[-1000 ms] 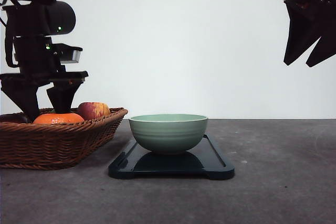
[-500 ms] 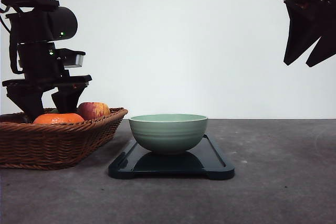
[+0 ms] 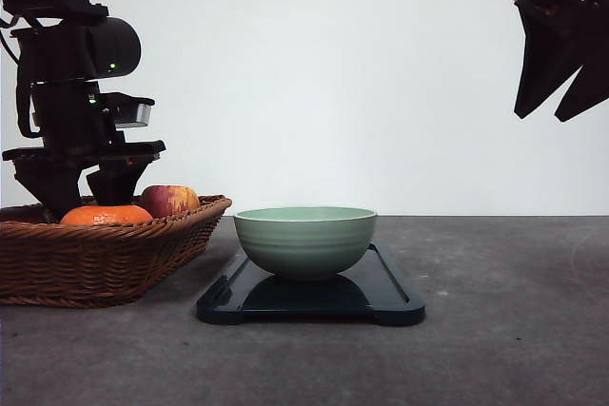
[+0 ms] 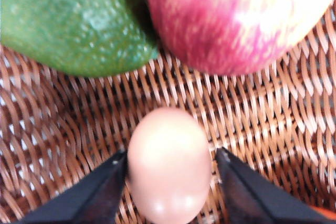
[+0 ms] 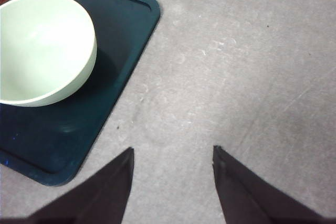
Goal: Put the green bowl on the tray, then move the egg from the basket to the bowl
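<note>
Grey table (image 3: 495, 330), white wall behind. Basket (image 3: 105, 259) at the left, holding an orange (image 3: 105, 215), a red apple (image 3: 169, 200), a green avocado (image 4: 73, 22) and the egg (image 4: 168, 163). Tray (image 3: 390, 297) just beside the basket, with the green bowl (image 3: 304, 240) sitting on it, empty. Left gripper (image 4: 170, 182) down inside the basket, fingers close on either side of the egg; firm contact cannot be told. Right gripper (image 5: 173, 182) raised well above the table, jaws apart, holding nothing.
</note>
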`<act>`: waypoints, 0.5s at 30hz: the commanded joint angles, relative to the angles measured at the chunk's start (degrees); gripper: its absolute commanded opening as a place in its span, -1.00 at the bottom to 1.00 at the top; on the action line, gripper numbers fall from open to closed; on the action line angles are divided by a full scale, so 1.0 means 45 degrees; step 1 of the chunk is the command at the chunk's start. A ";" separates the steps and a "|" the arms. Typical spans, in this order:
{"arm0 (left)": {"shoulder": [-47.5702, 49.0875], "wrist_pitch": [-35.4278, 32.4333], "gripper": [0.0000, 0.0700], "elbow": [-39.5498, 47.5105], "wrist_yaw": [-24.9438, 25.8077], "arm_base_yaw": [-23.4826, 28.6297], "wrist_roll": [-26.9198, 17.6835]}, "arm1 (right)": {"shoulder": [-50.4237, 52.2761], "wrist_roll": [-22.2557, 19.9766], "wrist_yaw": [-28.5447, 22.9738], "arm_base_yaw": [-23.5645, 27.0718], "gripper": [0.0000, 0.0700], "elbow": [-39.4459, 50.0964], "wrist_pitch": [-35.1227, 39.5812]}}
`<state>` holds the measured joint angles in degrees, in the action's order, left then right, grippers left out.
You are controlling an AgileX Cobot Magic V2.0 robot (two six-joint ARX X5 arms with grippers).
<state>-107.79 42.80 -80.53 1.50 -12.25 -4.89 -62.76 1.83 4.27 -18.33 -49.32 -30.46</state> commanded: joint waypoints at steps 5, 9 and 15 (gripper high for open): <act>-0.0296 0.0182 -0.17 -0.0296 0.0029 -0.0039 -0.0010 | -0.0097 0.0163 -0.0058 -0.0053 -0.18 -0.0087 0.0083; -0.0296 0.0235 -0.38 -0.0296 0.0007 -0.0024 -0.0010 | -0.0097 0.0163 -0.0058 -0.0053 -0.18 -0.0087 0.0087; -0.0296 0.0202 -0.47 -0.0311 0.0000 -0.0029 -0.0010 | -0.0097 0.0163 -0.0058 -0.0053 -0.18 -0.0087 0.0083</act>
<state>-107.79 43.70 -80.53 1.48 -12.25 -4.89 -62.76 1.93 4.25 -18.33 -49.32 -30.46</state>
